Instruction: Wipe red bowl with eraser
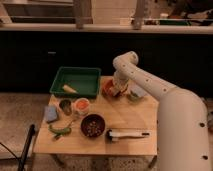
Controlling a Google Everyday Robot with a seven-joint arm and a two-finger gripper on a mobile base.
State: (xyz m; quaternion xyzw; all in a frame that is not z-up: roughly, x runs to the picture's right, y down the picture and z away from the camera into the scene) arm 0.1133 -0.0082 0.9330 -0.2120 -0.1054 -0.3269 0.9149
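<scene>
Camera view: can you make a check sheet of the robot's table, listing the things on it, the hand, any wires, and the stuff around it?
Surface: wooden table, small, light top.
Job's things: red bowl at the table's back edge, partly hidden by the arm; eraser not visible as a separate thing.
Clutter: green tray with a tan piece inside; dark bowl with speckled contents; white cup with orange inside; metal cup; blue-grey sponge; green item; white-and-black tool.
Hand: hand down at the red bowl.
Cables: dark cable on the floor, left.
Surroundings: dark counter front behind; speckled floor.
</scene>
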